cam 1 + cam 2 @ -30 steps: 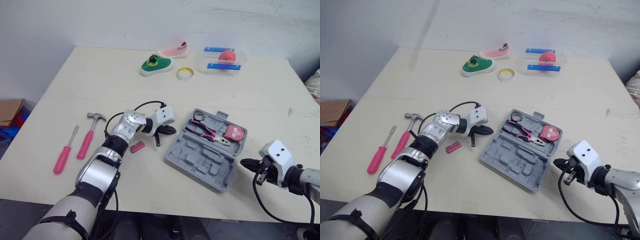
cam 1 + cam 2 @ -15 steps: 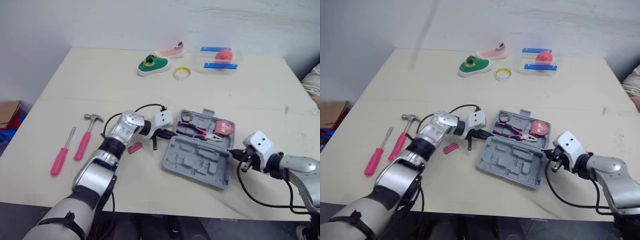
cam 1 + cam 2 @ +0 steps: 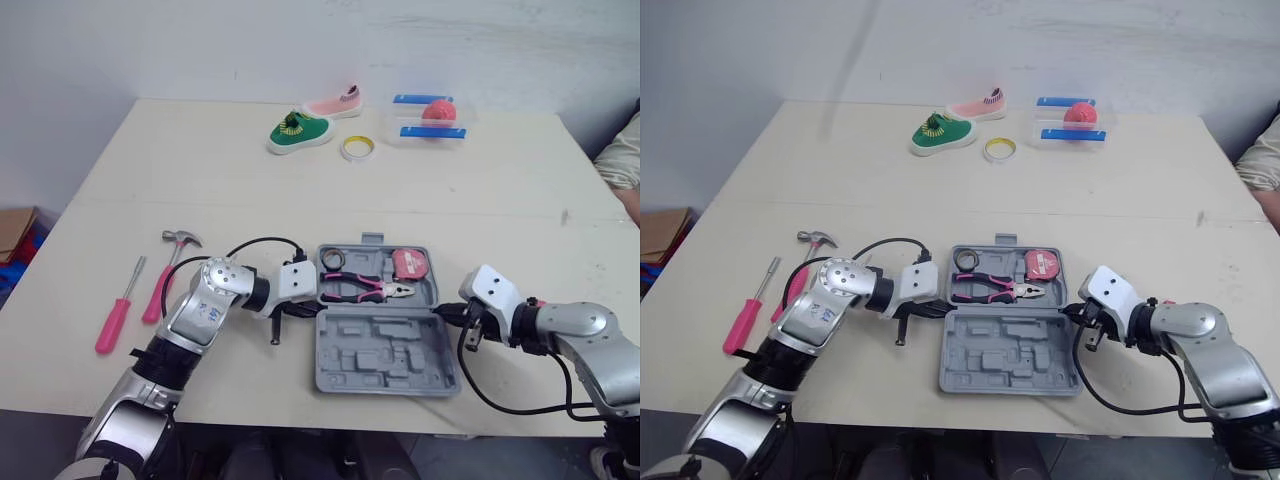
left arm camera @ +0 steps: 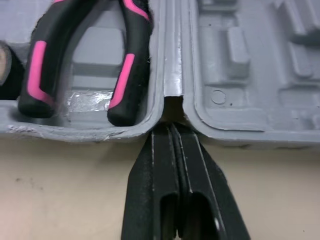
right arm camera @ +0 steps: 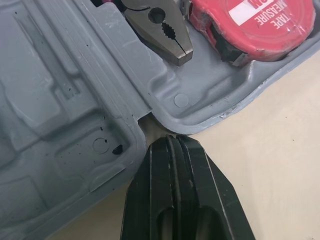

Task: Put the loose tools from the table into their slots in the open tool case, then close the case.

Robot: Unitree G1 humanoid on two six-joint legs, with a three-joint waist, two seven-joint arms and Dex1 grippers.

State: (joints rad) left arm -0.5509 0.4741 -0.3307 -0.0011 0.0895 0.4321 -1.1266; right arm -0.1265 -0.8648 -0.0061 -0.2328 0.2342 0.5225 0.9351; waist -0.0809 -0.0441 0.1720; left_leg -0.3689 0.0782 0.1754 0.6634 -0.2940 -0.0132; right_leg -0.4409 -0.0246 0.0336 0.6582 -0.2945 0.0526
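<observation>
I've squared case (image 3: 385,350); left gripper (image 4: 172,127), right gripper (image 5: 170,140) closed empty at hinge ends. Hammer (image 3: 165,285) (handle 1-to-7) 9 o'clock of left.

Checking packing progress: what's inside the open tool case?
The tool case holds pink-handled pliers, a red tape measure and a black tape roll in its far half; near-half slots are empty. Whatever lies under the tools is covered.

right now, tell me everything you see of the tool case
Grey moulded plastic tool case, lying open and flat near the table's front edge. Far half holds pink-handled pliers, a red tape measure and a dark ring; near half's slots are empty. Shut left gripper and right gripper sit at its hinge notches.
</observation>
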